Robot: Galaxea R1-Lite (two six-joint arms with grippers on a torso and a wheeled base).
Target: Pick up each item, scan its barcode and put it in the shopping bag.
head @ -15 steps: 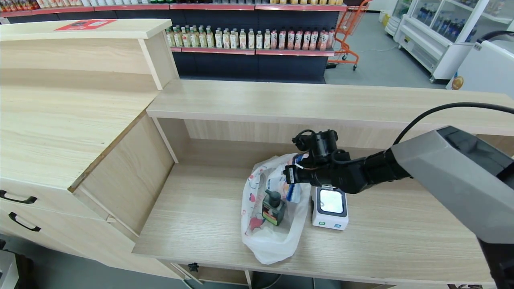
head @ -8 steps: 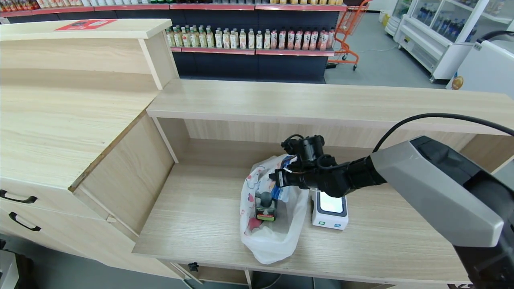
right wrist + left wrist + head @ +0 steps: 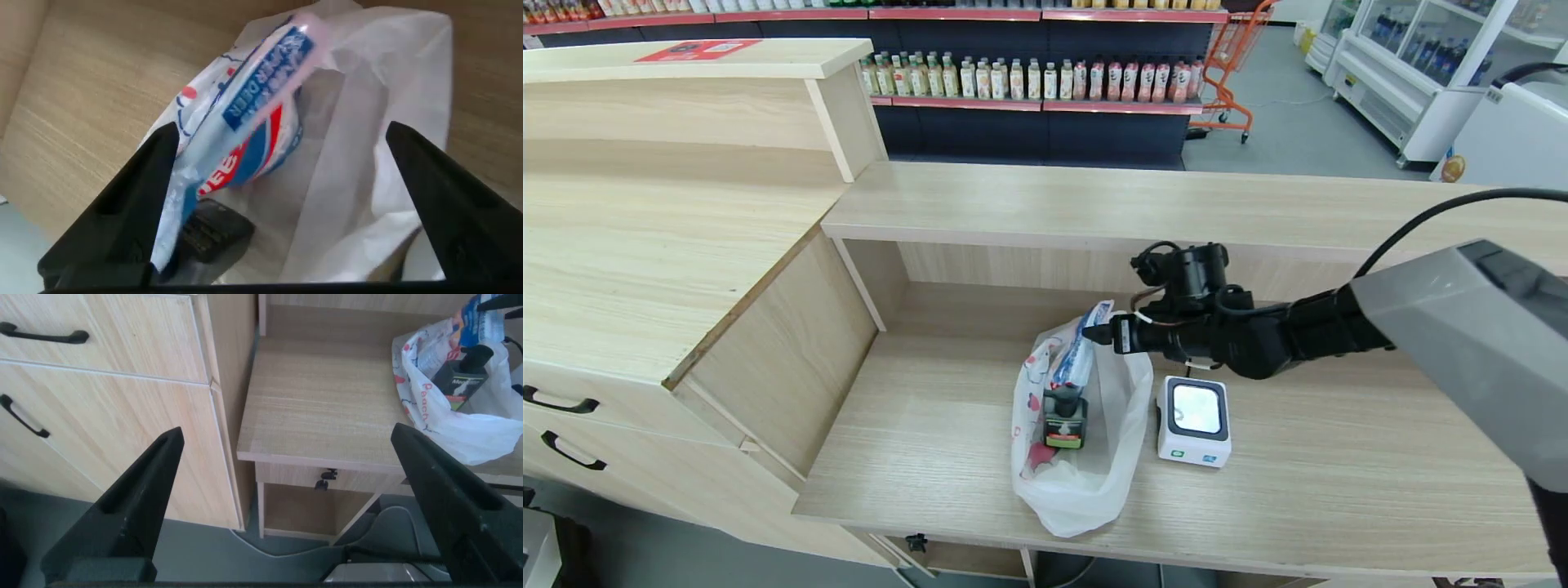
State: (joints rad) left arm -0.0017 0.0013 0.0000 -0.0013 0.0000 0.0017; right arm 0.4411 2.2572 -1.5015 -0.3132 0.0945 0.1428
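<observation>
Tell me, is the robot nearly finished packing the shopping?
Done: the pump bottle and the blue-and-white packet are in the shopping bag, the packet's top poking out. In hand: nothing; the right gripper is open at the bag's mouth. Left: the scanner stands beside the bag on the counter; I cannot tell whether more items wait elsewhere.

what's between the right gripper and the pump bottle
A blue-and-white packet, standing in the shopping bag by the pump bottle; the head view shows it.
</observation>
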